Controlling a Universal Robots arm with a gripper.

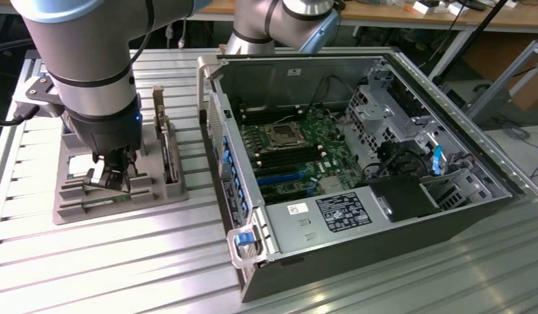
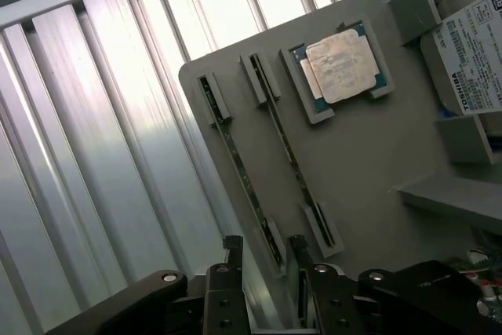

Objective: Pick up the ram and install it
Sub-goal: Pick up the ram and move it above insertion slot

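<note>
Two ram sticks stand on edge in slots of a grey holder tray (image 2: 376, 154). In the wrist view my gripper (image 2: 265, 256) is open, its two fingers straddling the near end of one ram stick (image 2: 239, 162) without closing on it. The other ram stick (image 2: 292, 154) runs parallel, just beside it. In the exterior view the gripper (image 1: 107, 180) hangs low over the tray (image 1: 120, 206) at that view's left, with the arm above it. The open computer case (image 1: 357, 163) lies to the right, its green motherboard (image 1: 291, 154) exposed.
On the same tray sit a square silver processor chip (image 2: 341, 64) and a labelled hard drive (image 2: 471, 60), which lies flat. The ribbed metal table (image 1: 94, 261) spreads around the tray. The case's wall (image 1: 218, 131) rises between tray and motherboard.
</note>
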